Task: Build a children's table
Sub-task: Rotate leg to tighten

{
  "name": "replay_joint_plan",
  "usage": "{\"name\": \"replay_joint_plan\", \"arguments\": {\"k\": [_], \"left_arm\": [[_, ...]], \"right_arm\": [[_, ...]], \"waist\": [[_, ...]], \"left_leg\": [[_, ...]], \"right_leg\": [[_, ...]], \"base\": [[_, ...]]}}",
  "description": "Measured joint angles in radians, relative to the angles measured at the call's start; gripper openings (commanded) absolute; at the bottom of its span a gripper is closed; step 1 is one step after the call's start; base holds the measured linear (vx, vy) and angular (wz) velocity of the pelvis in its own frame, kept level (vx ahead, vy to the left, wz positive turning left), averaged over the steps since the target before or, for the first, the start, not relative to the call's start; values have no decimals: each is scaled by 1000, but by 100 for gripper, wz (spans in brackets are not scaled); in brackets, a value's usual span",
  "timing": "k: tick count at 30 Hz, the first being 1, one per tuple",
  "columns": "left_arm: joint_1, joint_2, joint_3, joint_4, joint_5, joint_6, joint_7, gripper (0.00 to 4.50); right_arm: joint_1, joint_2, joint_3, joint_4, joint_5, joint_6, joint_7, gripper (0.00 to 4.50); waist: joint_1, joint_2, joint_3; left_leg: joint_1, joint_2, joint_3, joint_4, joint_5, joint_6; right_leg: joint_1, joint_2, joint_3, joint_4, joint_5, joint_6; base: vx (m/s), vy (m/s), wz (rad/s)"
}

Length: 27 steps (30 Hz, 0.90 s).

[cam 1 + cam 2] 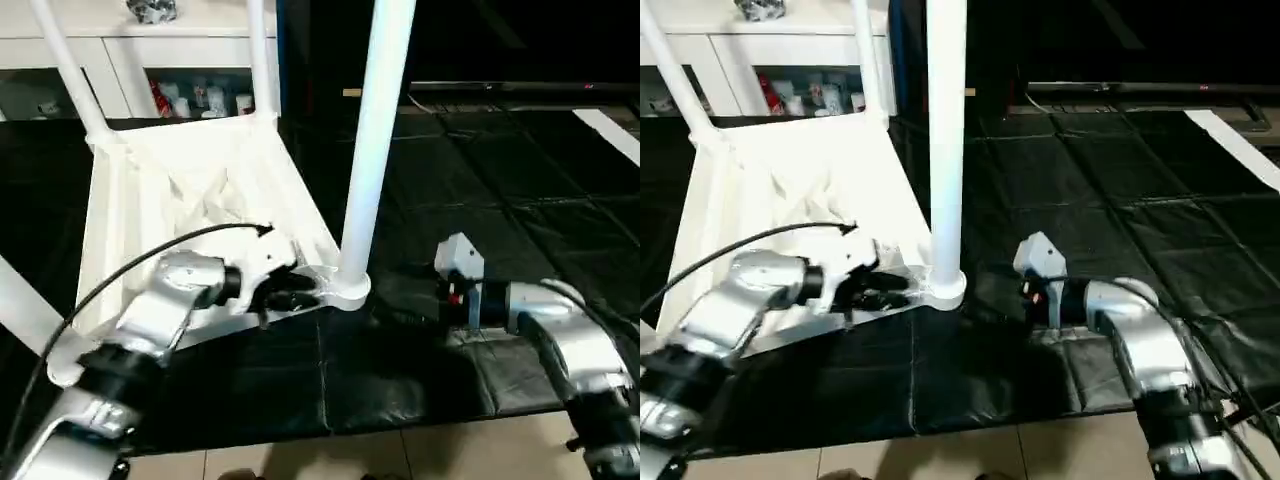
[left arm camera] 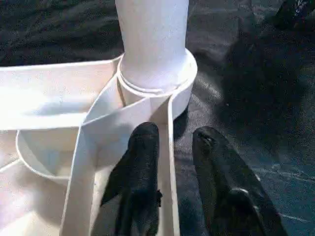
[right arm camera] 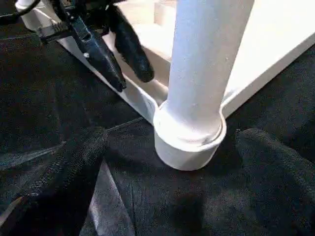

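Observation:
The children's table lies upside down on a black mat, its white ribbed underside (image 1: 190, 190) facing up. A white leg (image 1: 375, 130) stands upright in the near right corner socket (image 1: 345, 290). Other legs (image 1: 70, 70) rise from the far corners. My left gripper (image 2: 172, 147) is at that near right corner, open. One black finger (image 2: 142, 162) is inside the top's rim wall and the other is outside it. My right gripper (image 1: 400, 318) hovers low over the mat just right of the socket, open wide. Its fingers (image 3: 74, 167) point at the leg's base without touching it.
A white cabinet (image 1: 130, 50) with glass doors and small items stands behind the table top. The black mat (image 1: 480, 180) stretches to the right, with a white strip (image 1: 610, 130) at its far right. Pale tiled floor (image 1: 350, 455) begins at the mat's near edge.

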Motion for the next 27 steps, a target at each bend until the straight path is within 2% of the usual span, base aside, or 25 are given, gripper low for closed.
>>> {"name": "replay_joint_plan", "arguments": {"k": [14, 27], "left_arm": [[0, 15, -29, 4, 49, 97, 50, 123], [0, 8, -35, 7, 39, 107, 44, 22]], "right_arm": [[26, 9, 13, -32, 5, 18, -22, 450], [29, 14, 30, -39, 6, 19, -21, 450]], "waist": [[-6, 3, 2], [-22, 4, 3]], "left_leg": [[0, 0, 0, -2, 0, 0], [0, 0, 0, -2, 0, 0]], "right_leg": [[0, 0, 0, -1, 0, 0], [0, 0, 0, -2, 0, 0]], "base": [[0, 0, 0], [0, 0, 0]]}}
